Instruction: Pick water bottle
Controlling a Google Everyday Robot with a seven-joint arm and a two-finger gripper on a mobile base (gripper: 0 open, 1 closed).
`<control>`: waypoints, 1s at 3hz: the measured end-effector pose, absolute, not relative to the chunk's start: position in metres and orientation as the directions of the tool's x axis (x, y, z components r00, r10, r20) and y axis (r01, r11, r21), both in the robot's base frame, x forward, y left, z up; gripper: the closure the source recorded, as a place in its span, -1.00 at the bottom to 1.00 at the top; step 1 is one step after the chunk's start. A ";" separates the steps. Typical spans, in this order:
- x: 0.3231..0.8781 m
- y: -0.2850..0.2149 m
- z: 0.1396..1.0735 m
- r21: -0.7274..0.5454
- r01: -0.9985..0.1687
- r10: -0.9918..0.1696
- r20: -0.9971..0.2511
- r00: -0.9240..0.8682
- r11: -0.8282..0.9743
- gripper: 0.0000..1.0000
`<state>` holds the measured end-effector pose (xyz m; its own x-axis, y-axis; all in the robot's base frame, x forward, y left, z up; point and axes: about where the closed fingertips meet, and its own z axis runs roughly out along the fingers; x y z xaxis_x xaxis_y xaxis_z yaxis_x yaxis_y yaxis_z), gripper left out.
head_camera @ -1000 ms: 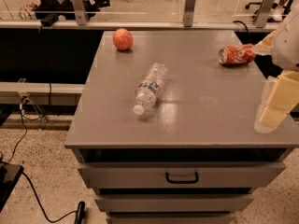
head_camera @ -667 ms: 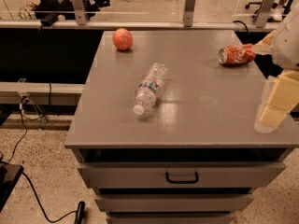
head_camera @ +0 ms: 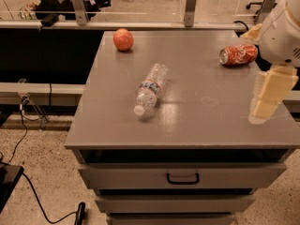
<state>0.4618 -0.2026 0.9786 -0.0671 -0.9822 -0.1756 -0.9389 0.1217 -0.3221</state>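
Observation:
The water bottle is small, clear and crinkled, with a white cap and a blue-red-white label band. It lies on its side near the middle of the grey cabinet top, cap toward the front left. My gripper hangs at the right edge of the top, well to the right of the bottle and apart from it. Its pale fingers point down toward the front right part of the top. Nothing shows in it.
A crushed red soda can lies at the back right, just left of the gripper's arm. An orange-red apple sits at the back left. Drawers with a handle are below. A glass railing runs behind; cables lie on the floor at left.

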 end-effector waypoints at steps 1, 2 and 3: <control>0.495 -0.175 0.981 -0.398 -0.914 -0.983 -0.123 0.138 -0.079 -1.00; 0.520 -0.144 0.976 -0.423 -0.871 -0.947 -0.082 0.310 -0.248 -1.00; 0.542 -0.113 0.958 -0.400 -0.830 -0.894 -0.055 0.444 -0.388 -1.00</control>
